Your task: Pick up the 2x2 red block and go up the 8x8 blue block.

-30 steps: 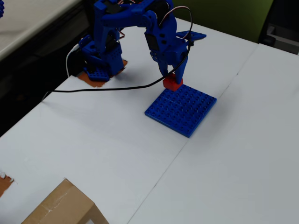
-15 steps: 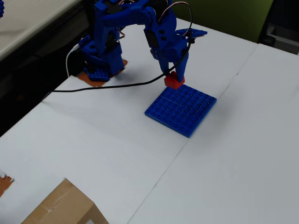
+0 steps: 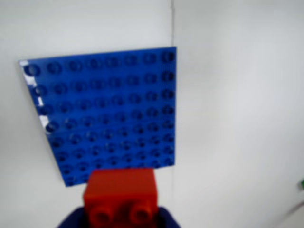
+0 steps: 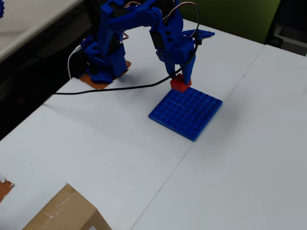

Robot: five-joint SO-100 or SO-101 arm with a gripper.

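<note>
Hand [image 4: 179, 79] grips 2x2 red block [image 4: 180, 84]; wrist view shows its studs.

white table [image 4: 249, 158] under blue baseplate [image 4: 186, 112], cardboard box [image 4: 64, 213], black cable [image 4: 110, 89]

White bench [image 4: 249, 158] seen, seam running across it. Cardboard box [image 4: 64, 213] set at lower left edge. Black cable [image 4: 100, 91] laid over bench. Green panel [image 4: 235, 19] behind.

In the blurred wrist view the small red plastic studded brick [image 3: 120, 194] is cut off at six o'clock, hiding the flat blue studded baseplate's [image 3: 104, 109] near edge, and the dark blue gripper fingers [image 3: 167, 219] barely show.
</note>
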